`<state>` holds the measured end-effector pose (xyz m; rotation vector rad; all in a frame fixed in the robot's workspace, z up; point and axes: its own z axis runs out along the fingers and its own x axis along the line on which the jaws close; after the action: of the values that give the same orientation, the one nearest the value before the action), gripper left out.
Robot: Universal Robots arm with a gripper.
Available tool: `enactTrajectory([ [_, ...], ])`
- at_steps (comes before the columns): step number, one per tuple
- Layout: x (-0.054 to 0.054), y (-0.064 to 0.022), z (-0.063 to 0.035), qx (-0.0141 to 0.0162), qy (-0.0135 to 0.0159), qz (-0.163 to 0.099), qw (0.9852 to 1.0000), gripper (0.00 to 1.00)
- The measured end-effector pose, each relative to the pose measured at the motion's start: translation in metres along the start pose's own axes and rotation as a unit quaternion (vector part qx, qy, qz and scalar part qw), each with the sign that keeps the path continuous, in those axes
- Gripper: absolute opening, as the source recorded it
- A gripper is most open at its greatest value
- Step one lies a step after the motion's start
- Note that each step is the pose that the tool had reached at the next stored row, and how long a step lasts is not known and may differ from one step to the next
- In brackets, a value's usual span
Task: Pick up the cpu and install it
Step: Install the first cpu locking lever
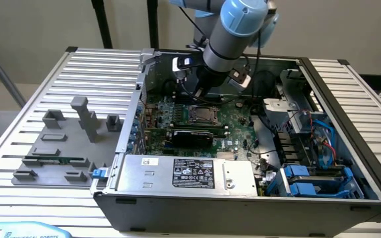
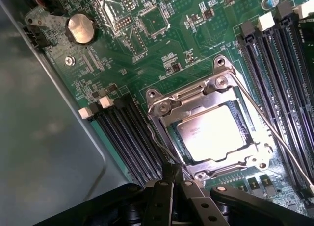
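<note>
Cpu (image 2: 212, 134) edges hidden under socket frame (image 2: 196, 96).

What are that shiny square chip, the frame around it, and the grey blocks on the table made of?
The cpu top looks like brushed metal: silvery, throwing a bright glare. The frame around it seems to be polished steel, with mirror-like edges and screw heads. The grey blocks look like matte plastic, dull and evenly coloured, though I cannot be sure. The green board under the chip looks like lacquered circuit board.
</note>
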<state>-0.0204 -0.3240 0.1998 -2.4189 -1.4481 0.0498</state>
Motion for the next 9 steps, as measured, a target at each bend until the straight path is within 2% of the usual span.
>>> enactTrajectory([
  [9, 0.0007, 0.001, 0.0, 0.0, 0.0003, 0.0, 1.0, 0.11],
])
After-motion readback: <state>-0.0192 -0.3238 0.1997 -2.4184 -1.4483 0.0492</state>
